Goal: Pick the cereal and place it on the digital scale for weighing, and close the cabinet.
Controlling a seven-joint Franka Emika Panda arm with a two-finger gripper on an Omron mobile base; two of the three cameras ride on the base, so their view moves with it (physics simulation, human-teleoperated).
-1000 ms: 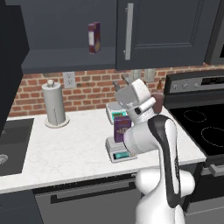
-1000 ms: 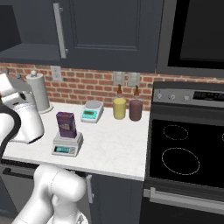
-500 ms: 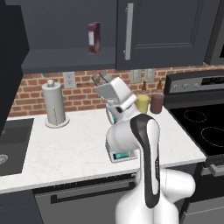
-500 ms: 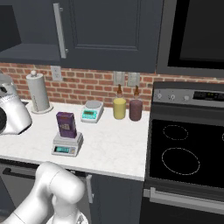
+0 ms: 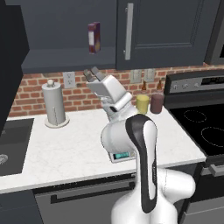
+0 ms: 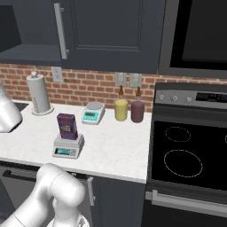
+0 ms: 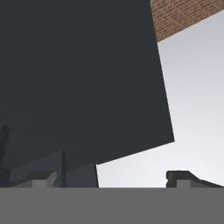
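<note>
White marble counter (image 6: 115, 142), brick backsplash (image 6: 88, 84); cereal (image 6: 67, 126) atop digital scale (image 6: 68, 146); gripper (image 5: 91, 73) released, empty

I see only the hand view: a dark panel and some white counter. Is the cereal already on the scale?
Observer: Yes. In the right base view the cereal stands upright on the digital scale.
Operator: Does the gripper hold something?
Observer: No. The gripper is open and empty, raised above the counter.
Operator: Is the cabinet closed?
Observer: No. The cabinet is open on its left side, with a maroon box on the shelf.
</note>
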